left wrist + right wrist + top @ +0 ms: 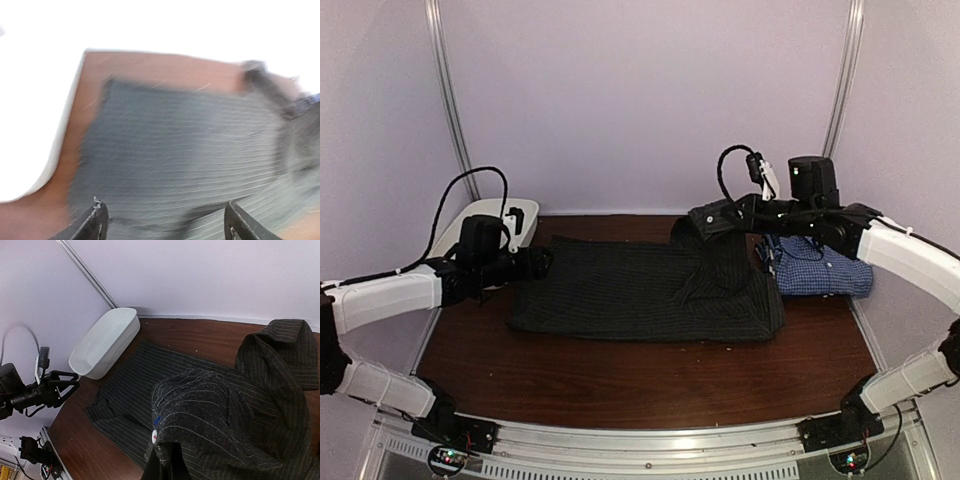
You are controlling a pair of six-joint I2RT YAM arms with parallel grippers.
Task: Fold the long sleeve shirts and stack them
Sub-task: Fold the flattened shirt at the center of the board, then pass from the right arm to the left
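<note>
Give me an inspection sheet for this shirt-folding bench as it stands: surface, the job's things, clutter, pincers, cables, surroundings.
Surface: brown wooden table, no spills seen.
Job's things: black pinstripe shirt spread flat mid-table, its right part lifted and bunched; blue check shirt folded at the right, beside it.
Clutter: white tub at the far left corner, looks empty.
Grippers: left pincer open at the black shirt's left edge, holding nothing; right pincer shut on the raised black cloth.
Cables: black cable loop above the left arm, a second cable over the right wrist; both appear clear of the cloth.
Surroundings: pale walls with metal rails; nothing else seen.
</note>
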